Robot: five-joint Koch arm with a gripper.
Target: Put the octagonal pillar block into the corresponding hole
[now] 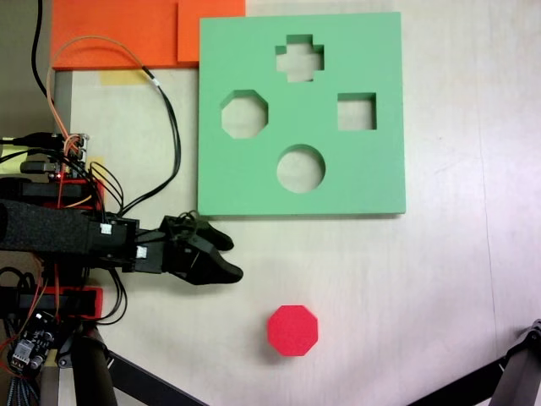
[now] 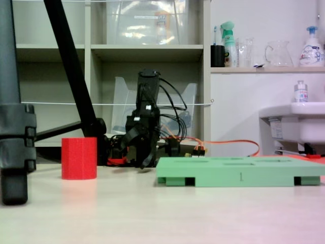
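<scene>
The red octagonal pillar block [image 1: 293, 331] stands upright on the pale table, below and in front of the green foam board [image 1: 372, 182]; a fixed view from table level shows the block [image 2: 79, 158] left of the board [image 2: 238, 173]. The eight-sided cutout [image 1: 244, 114] is in the board's left part, with nothing in it. My gripper [image 1: 234, 258] hovers low over the table, left of and above the block, just off the board's lower left corner. Its jaws stand slightly apart and hold nothing. From table level the gripper [image 2: 138, 156] hangs between block and board.
The board also has a cross cutout [image 1: 299, 57], a square cutout [image 1: 356, 111] and a round cutout [image 1: 301, 167]. Orange foam sheets [image 1: 118, 30] lie at the top left. Cables [image 1: 161, 110] trail from the arm's base. Black tripod legs [image 1: 135, 376] [image 1: 507, 372] reach in at the bottom.
</scene>
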